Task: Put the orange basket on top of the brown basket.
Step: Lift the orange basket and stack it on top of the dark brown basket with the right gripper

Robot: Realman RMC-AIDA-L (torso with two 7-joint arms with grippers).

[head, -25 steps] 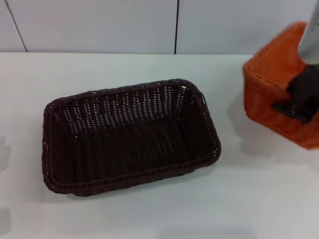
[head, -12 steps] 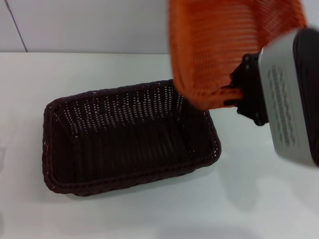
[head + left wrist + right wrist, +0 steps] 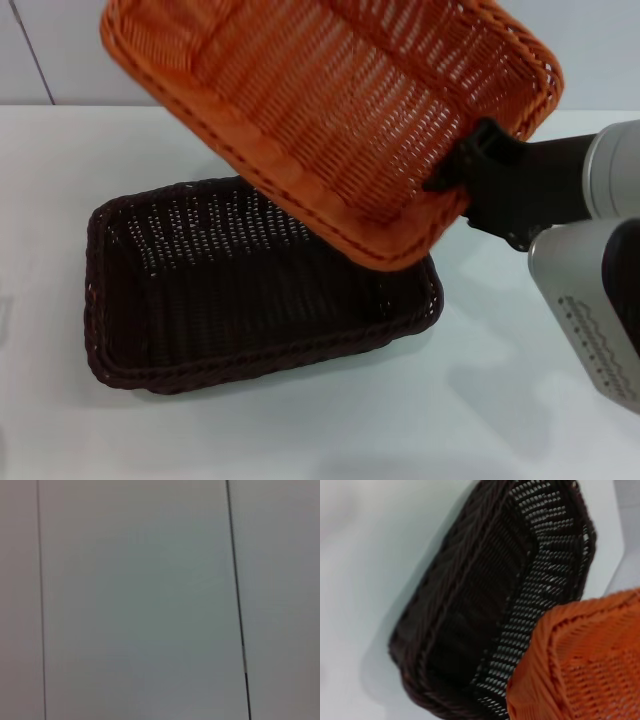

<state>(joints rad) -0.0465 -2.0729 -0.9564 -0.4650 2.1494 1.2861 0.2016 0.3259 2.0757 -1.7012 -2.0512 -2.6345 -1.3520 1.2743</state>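
Note:
The orange basket point(image 3: 340, 110) hangs tilted in the air above the far right part of the brown basket point(image 3: 200, 300), its open side facing me. My right gripper point(image 3: 462, 180) is shut on the orange basket's right rim and holds it up. The brown basket sits upright on the white table point(image 3: 500, 400), empty. The right wrist view shows the brown basket point(image 3: 490, 605) below and a corner of the orange basket point(image 3: 580, 665) close by. My left gripper is out of view; its wrist camera shows only a white tiled wall point(image 3: 135, 600).
A white tiled wall point(image 3: 200, 50) stands behind the table. The right arm's silver casing point(image 3: 600, 310) hangs over the table's right side.
My right gripper has lifted the orange basket from the far right of the table and carried it left and up, so it now hangs over the brown basket.

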